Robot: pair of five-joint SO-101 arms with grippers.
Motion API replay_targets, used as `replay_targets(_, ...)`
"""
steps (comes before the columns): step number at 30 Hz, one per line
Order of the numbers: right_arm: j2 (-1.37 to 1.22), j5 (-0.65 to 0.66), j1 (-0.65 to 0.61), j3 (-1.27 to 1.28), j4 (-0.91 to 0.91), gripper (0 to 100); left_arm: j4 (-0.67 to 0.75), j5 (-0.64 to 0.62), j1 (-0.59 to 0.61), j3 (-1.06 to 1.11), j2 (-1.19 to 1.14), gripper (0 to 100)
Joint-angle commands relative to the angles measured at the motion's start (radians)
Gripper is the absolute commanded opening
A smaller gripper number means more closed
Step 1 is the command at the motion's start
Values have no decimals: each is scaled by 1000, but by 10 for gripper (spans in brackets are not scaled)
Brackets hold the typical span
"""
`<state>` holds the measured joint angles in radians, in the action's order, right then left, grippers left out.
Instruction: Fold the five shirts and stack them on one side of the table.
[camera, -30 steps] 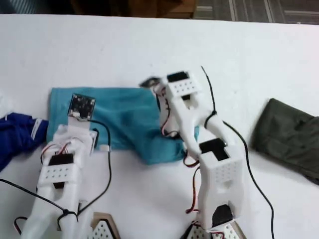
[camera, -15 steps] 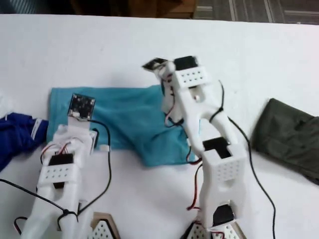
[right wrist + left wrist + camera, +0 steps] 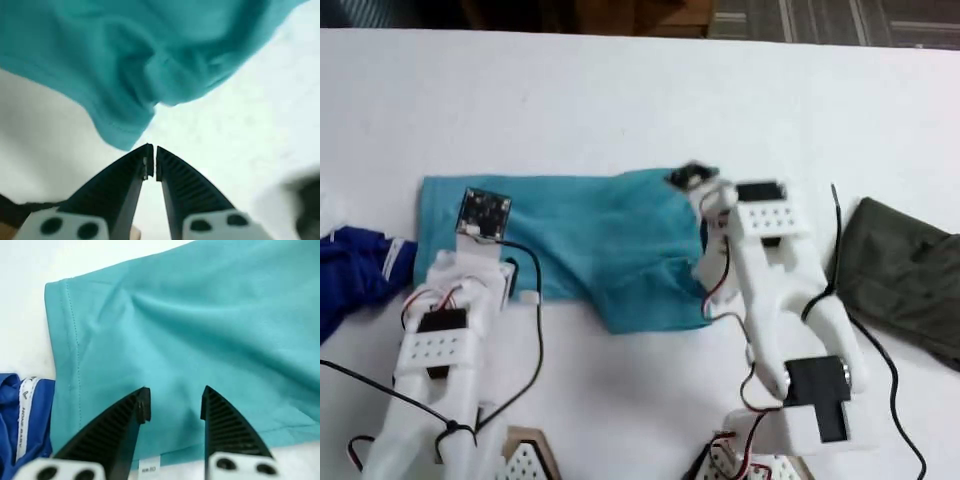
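Status | left jaws parted over teal shirt (image 3: pixel 210 315) | right jaws closed, empty

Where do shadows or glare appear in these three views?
High view: the white table is evenly bright, no hard glare. Left wrist view: soft shade on the teal shirt between the fingers of the left gripper. Right wrist view: a faint grey shade on the table along the shirt's edge.

middle shirt (image 3: pixel 590 240) on the table (image 3: pixel 620 90), left shirt (image 3: pixel 350 275) just beside it, right shirt (image 3: pixel 900 280) apart
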<state>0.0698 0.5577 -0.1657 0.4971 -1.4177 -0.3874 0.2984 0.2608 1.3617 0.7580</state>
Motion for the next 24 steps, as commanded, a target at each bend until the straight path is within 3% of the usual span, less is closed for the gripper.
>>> replay_targets(1,61,8,-27,78,24,19,15,0,-11,-2,12,188)
replay_targets(4,61,14,-76,78,-4,23,15,0,-11,-2,12,188)
replay_targets(8,61,195,-142,77,-5,36,15,0,-11,-2,12,188)
replay_targets(14,53,391,-232,66,-38,194,15,-5,-11,-2,12,188)
replay_targets(24,-38,482,-214,23,-5,201,15,-8,20,-7,12,188)
